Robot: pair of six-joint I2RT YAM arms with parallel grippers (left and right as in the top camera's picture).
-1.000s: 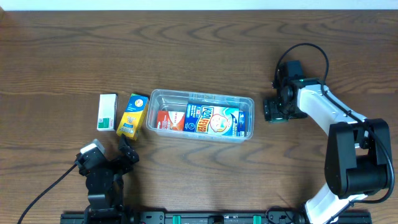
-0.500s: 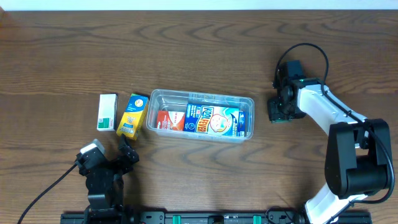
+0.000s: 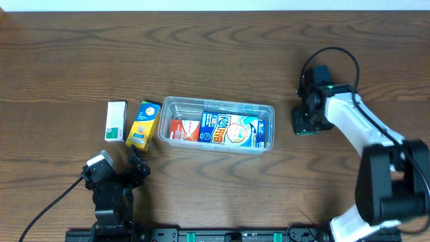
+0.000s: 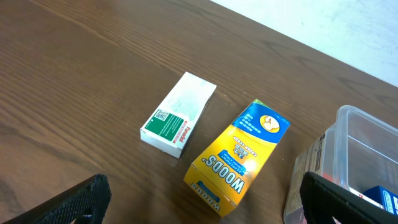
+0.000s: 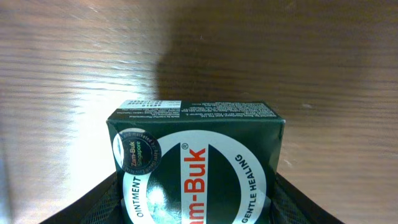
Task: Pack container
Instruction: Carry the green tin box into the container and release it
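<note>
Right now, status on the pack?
Left gripper open, empty. Right gripper straddles Zam-Buk box, grip unconfirmed. Container part-filled; yellow box, white box outside it.

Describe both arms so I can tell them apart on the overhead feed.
The right arm has white rounded shells between black joints, a black cable looping above its wrist, a small green mark and a black right gripper. The left arm is black apart from a pale grey block, with a black lead trailing off. The left gripper has dark textured fingers.
</note>
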